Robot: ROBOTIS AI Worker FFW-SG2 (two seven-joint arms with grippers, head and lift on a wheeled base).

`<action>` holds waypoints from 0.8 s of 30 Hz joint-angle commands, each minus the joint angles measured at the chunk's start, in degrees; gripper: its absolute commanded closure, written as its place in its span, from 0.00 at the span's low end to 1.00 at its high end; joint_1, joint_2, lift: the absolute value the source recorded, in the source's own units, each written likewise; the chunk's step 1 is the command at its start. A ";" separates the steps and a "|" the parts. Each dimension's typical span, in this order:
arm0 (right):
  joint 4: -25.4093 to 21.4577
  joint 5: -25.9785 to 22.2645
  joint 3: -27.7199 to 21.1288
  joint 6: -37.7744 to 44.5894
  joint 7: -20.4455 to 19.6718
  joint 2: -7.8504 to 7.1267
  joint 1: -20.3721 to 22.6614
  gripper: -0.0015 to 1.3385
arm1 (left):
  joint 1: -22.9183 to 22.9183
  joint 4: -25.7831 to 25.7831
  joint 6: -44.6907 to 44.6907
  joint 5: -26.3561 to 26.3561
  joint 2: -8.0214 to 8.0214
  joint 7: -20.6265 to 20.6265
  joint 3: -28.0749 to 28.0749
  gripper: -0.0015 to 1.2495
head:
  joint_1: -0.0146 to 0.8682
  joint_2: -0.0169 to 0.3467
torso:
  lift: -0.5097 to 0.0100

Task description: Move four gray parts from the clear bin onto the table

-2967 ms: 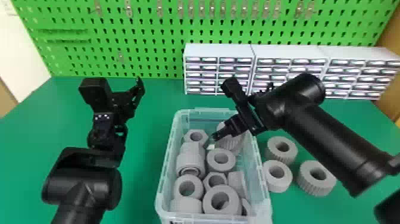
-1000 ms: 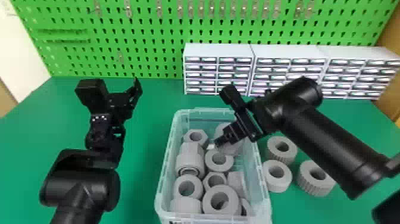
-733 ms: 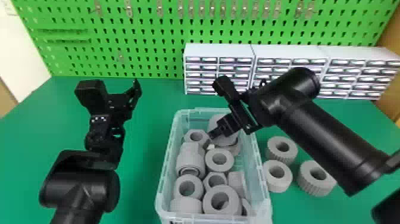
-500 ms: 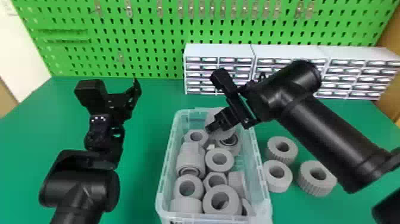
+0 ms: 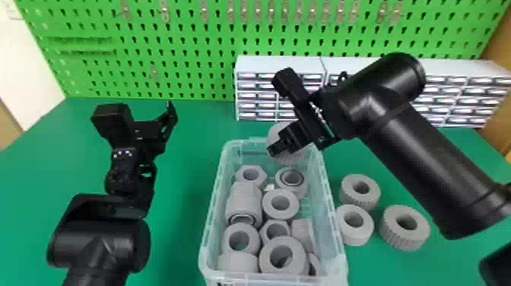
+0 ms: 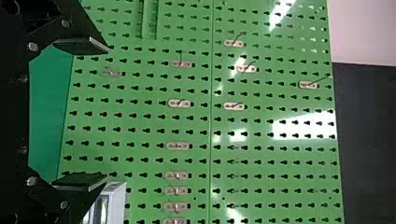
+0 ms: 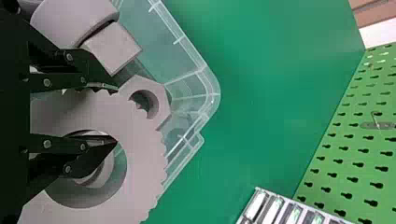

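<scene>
Now we see the ribbed gray part (image 5: 279, 131) over the clear bin's (image 5: 213, 207) far end, its hole's axis along the right gripper's (image 5: 273, 149) fingers, which pinch its wall; the left gripper's (image 5: 169, 114) stand wide.

Green tbl (image 5: 178, 228) w/ clear bin (image 5: 213, 213) approx. mid; on bin's R, 1 smooth gray ring (image 5: 356, 236) just beside, 2 ribbed gray rings (image 5: 393, 235) nearby. White drawer units (image 5: 281, 64) at back, ctr to R.

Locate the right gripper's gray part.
Head view: the gray part hangs just right of centre, over the far end of the clear bin, before the drawers.
</scene>
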 commanded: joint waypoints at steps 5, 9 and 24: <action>-2.80 2.03 -2.64 2.60 0.00 -0.20 0.51 0.81 | 0.64 -0.41 0.00 0.00 -0.04 0.00 0.71 0.24 | 0.80 0.24 | 0.88; -4.12 2.91 -3.87 4.00 0.00 -0.28 0.86 0.81 | 0.73 -0.68 0.00 0.00 -0.04 0.00 0.97 0.24 | 0.80 0.24 | 0.88; -8.60 8.53 -10.91 9.89 0.00 -0.72 2.62 0.81 | 1.35 -1.29 0.00 -0.35 -0.04 0.00 1.50 0.24 | 0.80 0.24 | 0.88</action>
